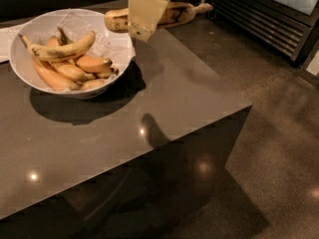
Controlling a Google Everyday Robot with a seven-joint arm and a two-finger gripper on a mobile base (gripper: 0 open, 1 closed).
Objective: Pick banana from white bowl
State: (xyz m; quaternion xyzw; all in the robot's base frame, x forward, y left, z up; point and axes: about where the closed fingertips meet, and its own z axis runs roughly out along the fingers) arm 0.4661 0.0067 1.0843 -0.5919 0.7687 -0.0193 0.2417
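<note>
My gripper point(142, 26) is at the top of the camera view, just right of the white bowl point(45, 24). Its cream finger point(144, 6) hangs in front of the banana point(177, 13). The gripper is shut on this long yellow banana, which lies level and is browned toward its stem end at the right. It is held mostly clear of the bowl, above the far part of the table. The paper-lined bowl stands at the table's back left. It holds a speckled yellow banana point(65, 50) and several stubby orange-toned bananas point(75, 71).
The dark glossy table point(164, 98) ends in a corner at the right, with brown floor point(279, 148) beyond it. A black cabinet with a slatted grille point(269, 19) stands at the back right. A white sheet point(4, 44) lies at the left edge.
</note>
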